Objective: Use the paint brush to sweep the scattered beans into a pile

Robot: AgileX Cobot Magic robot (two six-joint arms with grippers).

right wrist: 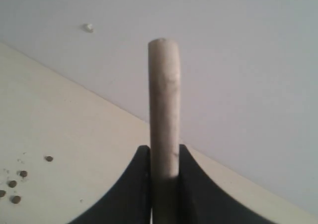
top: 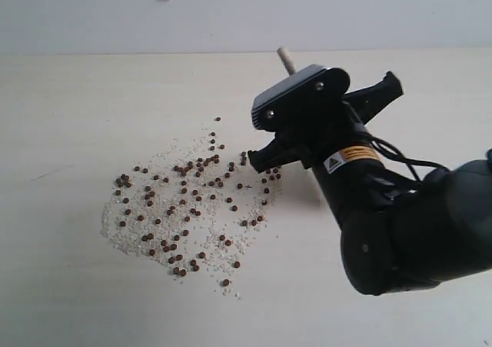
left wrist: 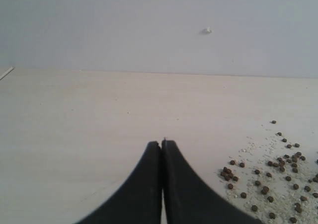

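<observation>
In the exterior view the right tool (top: 319, 124) hangs over the pale table (top: 69, 116), just right of the beans (top: 192, 201). They lie loosely spread among off-white grains at the middle left, not gathered into any pile. Only the stub end of the paint brush (top: 285, 58) shows, poking out on the far side of the tool. Its bristles are hidden behind the arm, so I cannot tell whether they touch the table.

In the left wrist view the left tool (left wrist: 162, 145) has its jaws pressed together on nothing, with the nearest beans a little way off to one side.

In the right wrist view the right tool's jaws are clamped on the pale wooden handle (right wrist: 163, 100), which stands up between them. I'd judge the brush light, stiff in the handle and soft at the bristles, so the handle is the place to hold. The beans look light and likely to roll.
</observation>
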